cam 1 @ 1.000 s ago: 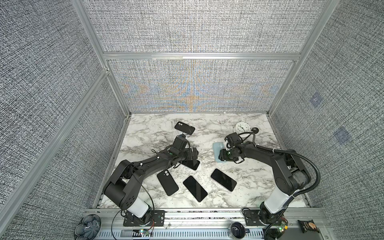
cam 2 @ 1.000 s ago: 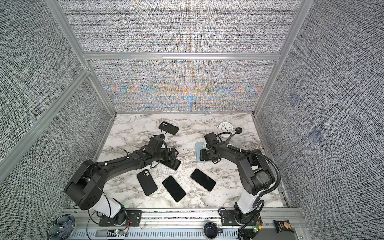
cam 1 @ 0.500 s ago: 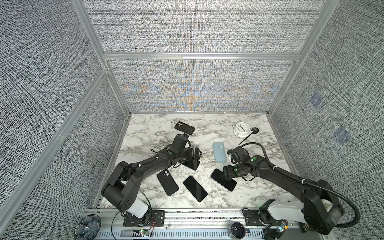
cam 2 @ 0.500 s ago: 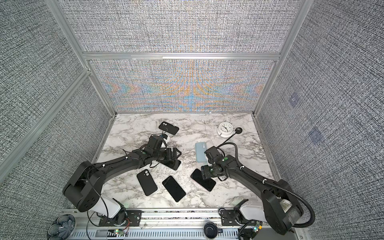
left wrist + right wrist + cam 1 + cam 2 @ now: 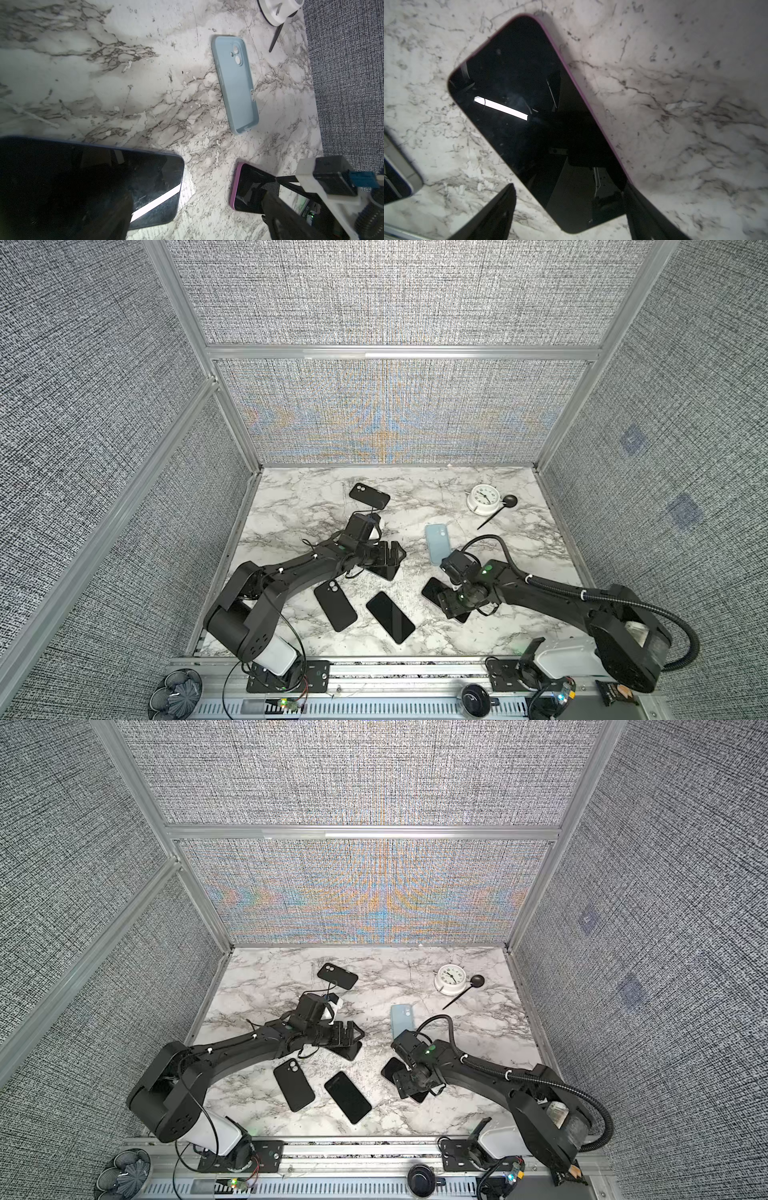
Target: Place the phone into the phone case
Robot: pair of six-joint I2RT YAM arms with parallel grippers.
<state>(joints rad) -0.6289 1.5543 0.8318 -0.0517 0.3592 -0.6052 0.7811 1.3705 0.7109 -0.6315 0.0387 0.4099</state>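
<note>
One clock [image 5: 482,499], black phone [image 5: 390,617] near purple phone [image 5: 529,114]

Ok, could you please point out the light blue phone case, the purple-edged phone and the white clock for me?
light blue phone case [image 5: 235,83]: left wrist view, middle of its flat panel.
purple-edged phone [image 5: 529,124]: right wrist view, middle of its dark screen.
white clock [image 5: 483,494]: in a top view, its dial.

Black jointed arms [image 5: 299,568], white base housings [image 5: 275,659], ribbed black hose [image 5: 696,643], small green lights [image 5: 485,571]
</note>
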